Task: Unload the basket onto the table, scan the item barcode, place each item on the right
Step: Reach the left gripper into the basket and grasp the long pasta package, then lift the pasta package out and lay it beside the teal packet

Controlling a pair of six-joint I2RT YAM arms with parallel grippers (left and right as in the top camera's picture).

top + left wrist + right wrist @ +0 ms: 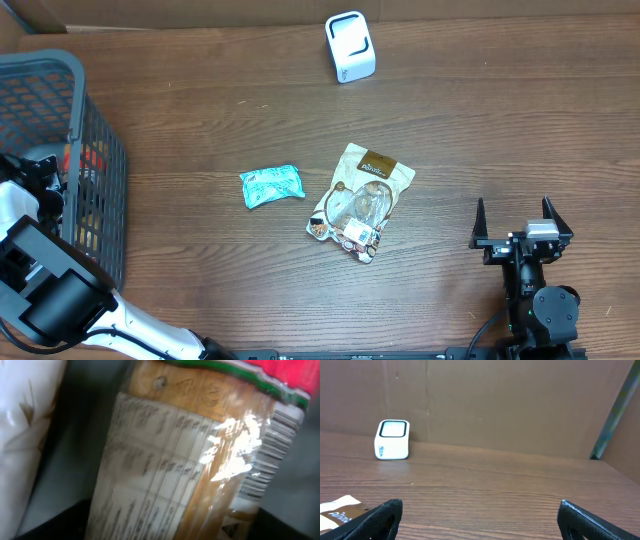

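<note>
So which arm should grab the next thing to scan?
Left. The left arm reaches into the basket, its camera right against a wrapped packet showing a barcode. The right arm sits far across the table, jaws open.

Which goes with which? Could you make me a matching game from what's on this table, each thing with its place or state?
1. white scanner
2. teal packet
3. grey basket
4. right claw

A. at the table's left edge
B. open, holding nothing
C. far side, standing alone
D. middle, beside the brown pouch

Pairs: 1-C, 2-D, 3-A, 4-B
</note>
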